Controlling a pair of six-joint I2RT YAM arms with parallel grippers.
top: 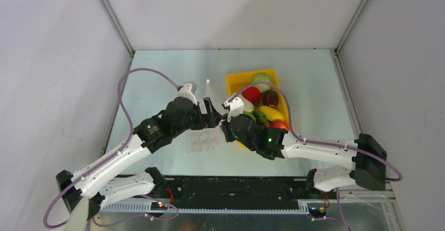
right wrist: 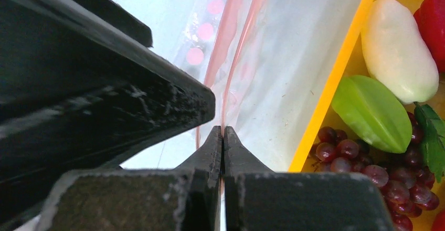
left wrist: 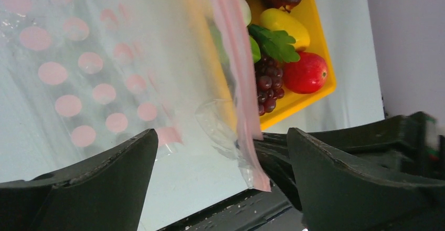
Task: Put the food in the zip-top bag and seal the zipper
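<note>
The clear, floppy zip-top bag (top: 203, 140) with faint pink dots hangs upright at the middle of the pale green tabletop (top: 157, 73), just left of the yellow rectangular plastic tray (top: 231, 79). Its dotted lower part rests on the table. In the top view its clear upper part is hard to make out.

The thin pink zipper (right wrist: 228, 47) along its mouth edge runs up from the right gripper (right wrist: 223, 131), whose fingers are pressed together on that strip. In the top view this gripper's fingertips are hidden under its own wrist.

The left gripper (left wrist: 221, 134) stands with its fingers (left wrist: 105, 173) spread wide on either side of the bag's lower corner. Whether they touch the plastic cannot be told.

The plastic toy food lies in the tray:
- dark purple grapes (left wrist: 267, 86)
- a white radish (right wrist: 399, 50)
- a green ridged piece (right wrist: 372, 113)
- a red apple (left wrist: 306, 73) at the near end
- a yellow piece (left wrist: 286, 26)
- a pale green cabbage (top: 261, 79) at the far end

The right arm covers the tray's near left corner. Through the bag, the tray's left side shows only as a blur.
</note>
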